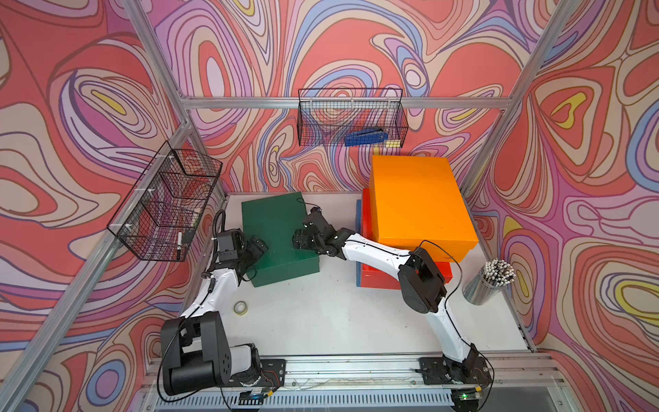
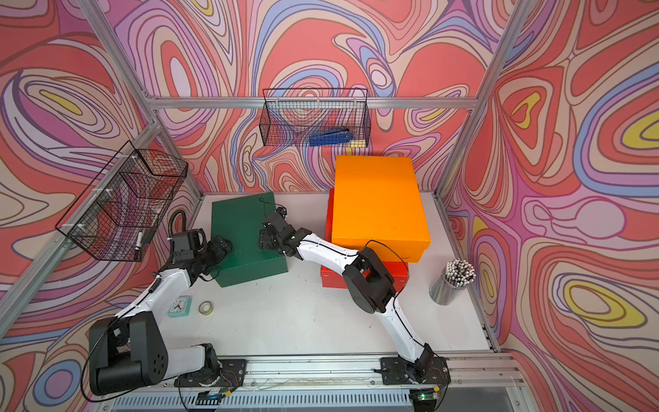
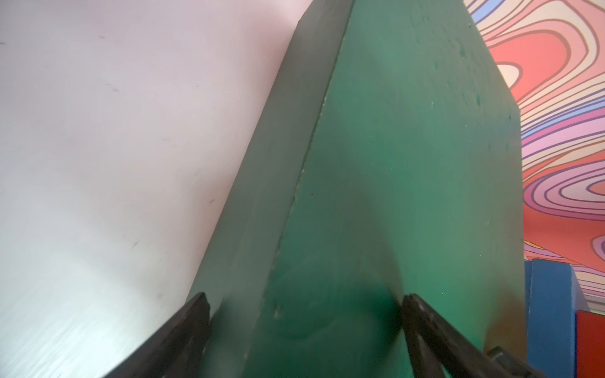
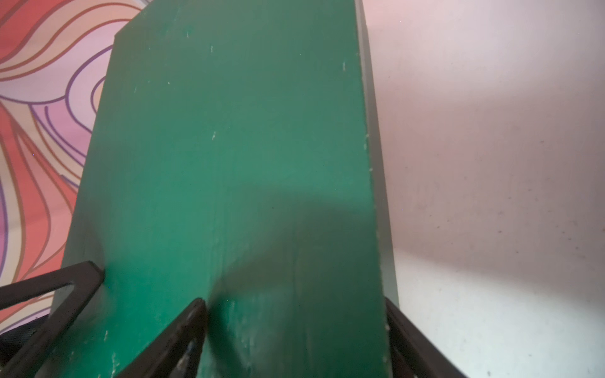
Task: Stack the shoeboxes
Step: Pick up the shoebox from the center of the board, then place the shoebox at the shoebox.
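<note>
Jaws wide, left gripper [image 3: 304,299] and right gripper [image 4: 294,307] straddle the green shoebox [image 1: 276,232]; next, I judge: clamp, lift onto the orange shoebox [image 1: 417,203].

The orange shoebox [image 1: 420,203] hides most of the red shoebox [image 1: 378,280]. The blue shoebox [image 1: 358,221] shows only a sliver at its nine o'clock.

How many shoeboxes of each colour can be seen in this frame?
green shoebox: 1
orange shoebox: 1
red shoebox: 1
blue shoebox: 1
Total: 4
</note>
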You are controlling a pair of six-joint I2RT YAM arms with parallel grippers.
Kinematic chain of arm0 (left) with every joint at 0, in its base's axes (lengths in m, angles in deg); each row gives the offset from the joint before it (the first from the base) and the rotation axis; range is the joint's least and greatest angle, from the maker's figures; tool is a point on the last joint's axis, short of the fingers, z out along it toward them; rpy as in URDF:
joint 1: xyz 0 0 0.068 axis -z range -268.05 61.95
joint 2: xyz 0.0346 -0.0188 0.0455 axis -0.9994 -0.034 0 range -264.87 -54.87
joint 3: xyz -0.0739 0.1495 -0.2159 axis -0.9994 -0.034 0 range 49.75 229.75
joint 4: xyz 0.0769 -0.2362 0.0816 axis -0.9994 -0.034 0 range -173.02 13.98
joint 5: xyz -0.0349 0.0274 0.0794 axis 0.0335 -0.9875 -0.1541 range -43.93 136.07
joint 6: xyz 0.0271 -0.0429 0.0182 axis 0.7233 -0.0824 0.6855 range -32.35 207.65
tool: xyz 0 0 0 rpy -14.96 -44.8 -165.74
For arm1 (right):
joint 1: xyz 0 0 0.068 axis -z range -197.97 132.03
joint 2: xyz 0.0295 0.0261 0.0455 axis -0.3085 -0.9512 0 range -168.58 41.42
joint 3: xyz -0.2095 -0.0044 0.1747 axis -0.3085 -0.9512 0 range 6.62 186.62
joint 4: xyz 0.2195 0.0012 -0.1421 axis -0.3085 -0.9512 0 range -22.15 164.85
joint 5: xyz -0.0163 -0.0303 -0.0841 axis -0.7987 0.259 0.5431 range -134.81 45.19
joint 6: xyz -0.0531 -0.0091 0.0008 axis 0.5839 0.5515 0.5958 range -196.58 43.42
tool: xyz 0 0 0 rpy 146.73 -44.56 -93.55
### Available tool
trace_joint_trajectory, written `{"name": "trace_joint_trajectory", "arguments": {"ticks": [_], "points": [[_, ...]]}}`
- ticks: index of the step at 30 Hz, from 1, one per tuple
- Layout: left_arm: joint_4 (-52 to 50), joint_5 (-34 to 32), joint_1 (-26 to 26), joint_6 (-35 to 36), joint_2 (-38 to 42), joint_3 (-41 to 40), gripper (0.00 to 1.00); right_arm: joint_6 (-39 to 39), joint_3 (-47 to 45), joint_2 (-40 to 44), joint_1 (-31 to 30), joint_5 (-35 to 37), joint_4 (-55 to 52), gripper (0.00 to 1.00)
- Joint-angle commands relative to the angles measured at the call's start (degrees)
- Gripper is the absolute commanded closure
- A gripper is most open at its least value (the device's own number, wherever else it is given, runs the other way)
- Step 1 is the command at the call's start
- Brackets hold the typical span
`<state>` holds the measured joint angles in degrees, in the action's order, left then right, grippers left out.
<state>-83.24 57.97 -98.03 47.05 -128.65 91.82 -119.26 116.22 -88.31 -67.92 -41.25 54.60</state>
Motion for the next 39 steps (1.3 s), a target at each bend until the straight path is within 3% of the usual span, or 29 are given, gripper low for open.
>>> {"name": "trace_joint_trajectory", "arguments": {"ticks": [1,20,39], "points": [[-1.01,6.67,1.98,-1.68,4.80,0.98,0.08,1.58,1.09,3.25,-6.55,-9.23,2.20,0.22],[-9.41,6.47,3.87,-2.95,15.99,6.42,0.11,3.67,-2.83,13.41,-10.62,-7.43,4.17,0.39],[-16.75,1.74,12.90,-4.82,17.14,25.02,0.13,7.93,-1.12,22.10,-11.98,-3.24,1.19,0.39]]}}
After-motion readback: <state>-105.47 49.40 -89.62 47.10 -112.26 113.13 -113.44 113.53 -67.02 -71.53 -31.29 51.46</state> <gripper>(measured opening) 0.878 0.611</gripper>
